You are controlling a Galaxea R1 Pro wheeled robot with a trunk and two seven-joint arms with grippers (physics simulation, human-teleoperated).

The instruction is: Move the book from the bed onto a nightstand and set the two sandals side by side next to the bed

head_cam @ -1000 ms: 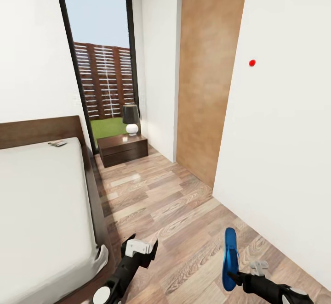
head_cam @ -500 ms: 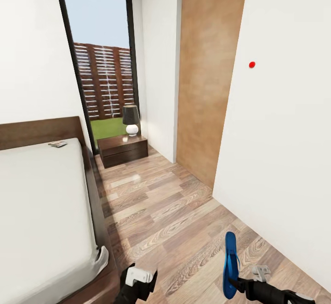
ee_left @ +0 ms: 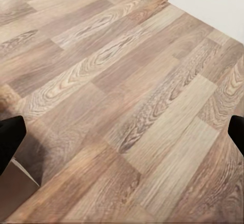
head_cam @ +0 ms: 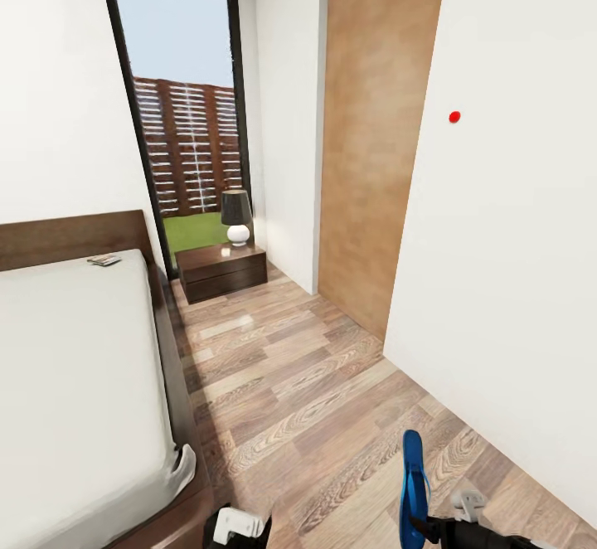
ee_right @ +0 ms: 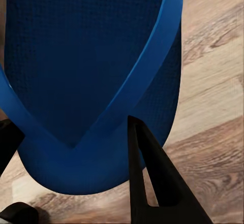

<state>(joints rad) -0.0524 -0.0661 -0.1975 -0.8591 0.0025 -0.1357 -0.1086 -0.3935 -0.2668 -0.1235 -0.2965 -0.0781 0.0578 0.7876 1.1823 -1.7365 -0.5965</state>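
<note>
Head view: right gripper (head_cam: pixel 424 526) is gripping a blue sandal (head_cam: pixel 413 483) on edge over the floor (head_cam: pixel 315 383); thin hold, so it could be slipping or landing tilted. The book (head_cam: pixel 104 260) is lying far on the bed (head_cam: pixel 75 366); the nightstand (head_cam: pixel 222 269) is to the right of it, beside the head of the bed. The aisle between bed frame and right wall is staying open.

Left wrist view: left gripper (ee_left: pixel 122 137) fingers are spreading apart, holding nothing.

Right wrist view: a finger (ee_right: pixel 152 183) is pressing on the sandal's strap.

Place: home bedroom
Evidence: wide pale-mattressed dark wooden bed (head_cam: pixel 75 366), low dark brown nightstand (head_cam: pixel 222 269) bearing black-shaded lamp (head_cam: pixel 236 215), wood-plank floor (head_cam: pixel 315 383), brown door (head_cam: pixel 373 134)
</note>
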